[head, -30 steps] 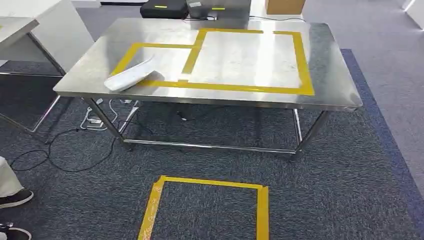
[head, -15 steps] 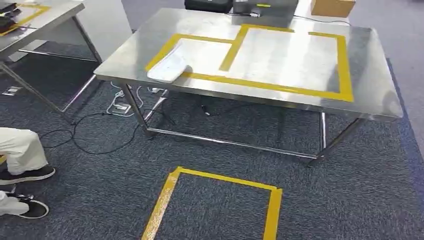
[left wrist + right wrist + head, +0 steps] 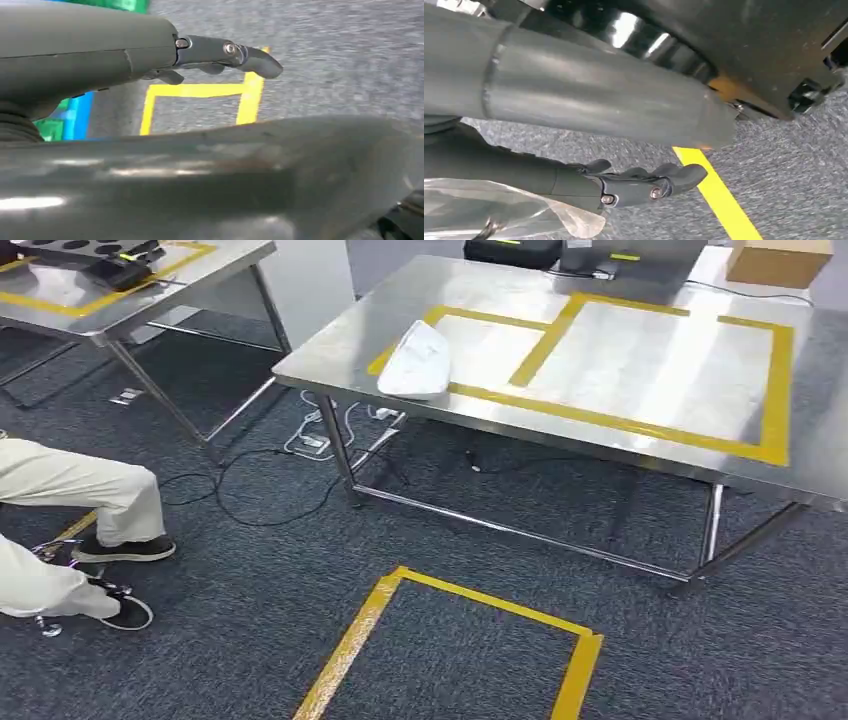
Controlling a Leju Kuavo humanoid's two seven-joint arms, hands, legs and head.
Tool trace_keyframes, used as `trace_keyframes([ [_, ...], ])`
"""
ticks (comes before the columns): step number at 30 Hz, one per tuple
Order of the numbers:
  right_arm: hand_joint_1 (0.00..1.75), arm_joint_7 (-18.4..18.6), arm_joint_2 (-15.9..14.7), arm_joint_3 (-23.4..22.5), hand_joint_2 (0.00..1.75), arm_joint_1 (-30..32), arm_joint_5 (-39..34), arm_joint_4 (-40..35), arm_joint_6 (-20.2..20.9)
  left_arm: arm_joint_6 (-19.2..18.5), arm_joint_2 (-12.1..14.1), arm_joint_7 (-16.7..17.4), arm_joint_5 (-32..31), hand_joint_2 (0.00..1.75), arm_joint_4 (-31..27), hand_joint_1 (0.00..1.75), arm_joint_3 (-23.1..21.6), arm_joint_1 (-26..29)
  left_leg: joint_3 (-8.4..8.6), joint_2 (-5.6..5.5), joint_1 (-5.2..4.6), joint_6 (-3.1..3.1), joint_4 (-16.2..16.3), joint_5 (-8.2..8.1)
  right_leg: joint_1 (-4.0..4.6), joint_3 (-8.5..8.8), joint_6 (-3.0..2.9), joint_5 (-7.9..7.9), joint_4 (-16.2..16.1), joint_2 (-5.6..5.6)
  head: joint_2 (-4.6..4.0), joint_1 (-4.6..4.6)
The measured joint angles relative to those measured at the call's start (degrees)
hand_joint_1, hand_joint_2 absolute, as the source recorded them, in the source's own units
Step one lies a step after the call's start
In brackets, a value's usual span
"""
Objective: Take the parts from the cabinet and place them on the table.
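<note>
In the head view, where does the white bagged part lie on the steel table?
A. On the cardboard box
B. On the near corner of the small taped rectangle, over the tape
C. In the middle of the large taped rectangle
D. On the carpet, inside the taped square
B: the white bagged part rests on the steel table, covering the yellow tape at the small rectangle's near corner.

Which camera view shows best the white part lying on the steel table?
The head view: the white part lies whole on the steel table, across the yellow tape. Both wrist views look down at carpet and floor tape instead.
</note>
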Motion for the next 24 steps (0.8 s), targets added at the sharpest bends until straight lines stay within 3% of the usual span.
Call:
trace_keyframes([
  [1,0.00,0.04,0.02,0.00,0.00,0.03,0.02,0.00,0.11,-0.02,0.00,-0.02,-0.13,0.00,0.00,0.00,0.07,-0.11,-1.47,1.58,0.16,-0.39,3.49,-2.45,0.02,-0.10,-0.11,0.07,0.02,-0.86,0.00,-0.41],
  [2,0.00,0.15,0.02,0.00,0.00,0.17,0.02,0.02,0.24,0.00,0.09,-0.02,-0.22,0.00,0.00,0.00,0.15,-0.35,-3.45,2.43,0.32,-0.74,8.46,-5.05,0.11,-0.14,-0.11,0.07,0.07,-1.89,0.00,-0.34],
  [3,0.00,0.26,0.00,0.00,0.00,0.31,-0.02,0.02,0.33,0.00,0.09,-0.02,-0.39,0.00,0.00,0.00,0.20,-0.41,-5.11,2.80,0.45,-0.96,12.59,-6.78,0.12,-0.21,-0.09,0.04,0.09,-2.88,0.00,-0.34],
  [4,0.00,0.35,-0.04,0.00,0.00,0.33,-0.28,0.02,0.44,0.00,0.09,0.02,-0.74,0.00,0.00,0.00,0.20,-0.41,-6.02,3.00,0.62,-1.14,15.10,-7.48,0.12,-0.31,-0.08,0.03,0.14,-3.73,0.00,-0.34],
  [5,0.00,0.35,-0.02,-0.02,0.00,0.21,-1.03,0.02,0.59,-0.07,0.13,0.20,-0.83,0.00,0.00,0.00,0.20,-0.32,-5.58,3.13,0.80,-1.26,14.75,-6.61,0.12,-0.36,-0.02,-0.01,0.19,-4.55,0.00,-0.36],
  [6,0.00,0.22,-0.02,-0.09,0.00,0.07,-2.22,0.02,0.74,-0.11,0.24,0.39,-0.94,0.00,0.00,0.00,0.20,-0.18,-4.05,3.28,0.91,-1.26,12.11,-4.86,0.12,-0.37,0.02,-0.04,0.23,-5.17,0.00,-0.36],
  [7,0.00,-0.07,-0.02,-0.42,0.00,-0.04,-3.41,0.02,0.79,-0.11,0.35,0.44,-0.92,0.00,0.00,0.00,0.22,-0.08,-1.49,3.81,0.94,-1.20,7.29,-2.45,0.10,-0.28,0.18,-0.14,0.28,-5.86,0.00,-0.36],
  [8,0.00,-0.24,0.00,-0.85,0.00,-0.11,-4.33,0.02,0.85,-0.11,0.42,0.51,-0.90,0.00,0.00,0.00,0.24,-0.09,1.26,5.07,0.91,-1.04,2.06,-0.30,0.09,-0.13,0.36,-0.25,0.31,-6.46,0.00,-0.38],
  [9,0.00,-0.33,0.00,-1.25,0.00,-0.12,-4.83,0.02,0.88,-0.11,0.42,0.61,-0.85,0.00,0.00,0.00,0.31,-0.17,3.06,8.40,0.67,-0.84,-1.70,-0.15,0.31,0.01,0.65,-0.40,0.33,-7.04,0.00,-0.36],
  [10,0.00,-0.33,0.00,-1.66,0.00,-0.14,-5.01,0.02,0.88,-0.11,0.37,0.72,-0.83,0.00,0.00,0.00,0.37,-0.34,3.01,8.29,0.38,-0.04,-1.96,-0.02,0.74,-0.15,1.10,-0.68,0.58,-7.51,0.00,-0.36],
  [13,0.00,-0.26,0.00,-2.10,0.00,-0.58,-4.72,0.02,0.88,-0.11,0.48,1.12,-0.92,0.00,0.04,0.00,0.87,0.01,2.28,6.55,0.12,0.93,-1.77,0.04,0.63,0.27,1.98,-0.60,0.31,-8.79,0.00,-0.19],
  [14,0.00,0.19,0.00,-2.10,0.00,-0.73,-3.79,0.02,0.94,-0.13,0.50,1.44,-1.38,0.00,0.09,0.00,0.90,-0.02,2.50,5.86,0.49,1.60,-2.23,0.49,0.43,-0.04,2.50,-1.07,0.47,-8.66,0.00,-0.19],
  [15,0.00,0.59,0.00,-2.05,0.00,-0.77,-2.97,0.02,1.05,-0.31,0.50,1.73,-1.84,0.00,0.09,0.00,0.90,-0.02,2.37,5.49,0.52,1.91,-2.25,0.63,0.35,-0.65,2.74,-2.44,1.83,-5.75,0.00,0.10],
  [16,0.00,0.88,0.00,-1.99,0.00,-0.68,-2.55,0.02,1.09,-0.46,0.55,2.08,-2.25,0.00,0.09,0.00,0.87,-0.14,2.16,4.95,0.50,2.29,-2.25,0.81,0.27,-2.07,2.68,-4.67,5.20,-3.66,0.00,0.21],
  [17,0.00,1.14,0.00,-2.01,0.00,-0.51,-2.36,0.02,1.12,-0.59,0.53,2.32,-2.69,0.00,0.09,0.00,0.87,-0.27,1.95,4.22,0.43,2.47,-2.24,0.92,0.31,-4.31,2.65,-7.03,10.08,-2.44,0.00,0.23],
  [18,0.00,1.18,0.00,-2.01,0.00,-0.28,-2.10,0.02,1.18,-0.77,0.55,2.38,-2.82,0.00,0.09,0.00,0.85,-0.36,1.73,3.38,0.29,2.64,-2.22,1.03,0.37,-6.70,2.57,-8.94,14.94,-1.92,0.00,0.25],
  [19,0.00,1.20,0.00,-1.97,0.00,-0.09,-1.55,0.02,1.27,-1.07,0.57,2.38,-2.71,0.00,0.09,0.00,0.85,-0.33,1.61,2.58,0.15,2.74,-2.20,1.11,0.42,-8.48,2.48,-9.73,18.28,-1.65,0.00,0.25],
  [20,0.00,1.22,0.00,-1.86,0.00,0.02,-1.03,0.02,1.38,-1.14,0.57,2.30,-2.38,0.00,0.09,0.00,0.87,-0.32,1.60,1.88,0.04,2.77,-2.20,1.15,0.42,-8.95,2.36,-9.12,18.79,-1.55,0.00,0.23],
  [21,0.00,1.22,0.00,-1.70,0.00,0.03,-0.61,0.02,1.47,-1.12,0.59,2.08,-1.95,0.00,0.09,0.00,0.96,-0.20,1.62,1.08,-0.05,2.75,-2.17,1.18,0.43,-8.25,2.12,-7.16,16.84,-1.46,0.00,0.23],
  [22,0.00,1.22,0.00,-1.51,0.00,-0.02,-0.35,0.02,1.58,-1.03,0.57,1.88,-1.86,0.00,0.09,0.00,1.05,-0.19,1.64,0.22,-0.15,2.73,-2.09,1.21,0.44,-6.43,1.86,-4.40,12.65,-1.17,0.00,0.21],
  [23,0.00,1.25,0.00,-1.42,0.00,-0.04,0.00,0.02,1.64,-1.01,0.57,1.66,-1.70,0.00,0.09,0.00,1.11,-0.19,1.65,-0.59,-0.19,2.65,-2.00,1.26,0.44,-4.02,1.49,-1.55,7.35,-0.01,0.00,0.23],
  [24,0.00,1.36,0.00,-1.35,0.00,-0.01,0.35,0.02,1.77,-0.92,0.55,1.33,-1.53,0.00,0.09,0.00,1.16,-0.22,1.55,-1.28,-0.13,2.56,-1.90,1.30,0.44,-2.13,1.04,-0.03,3.02,2.99,0.00,0.25],
])
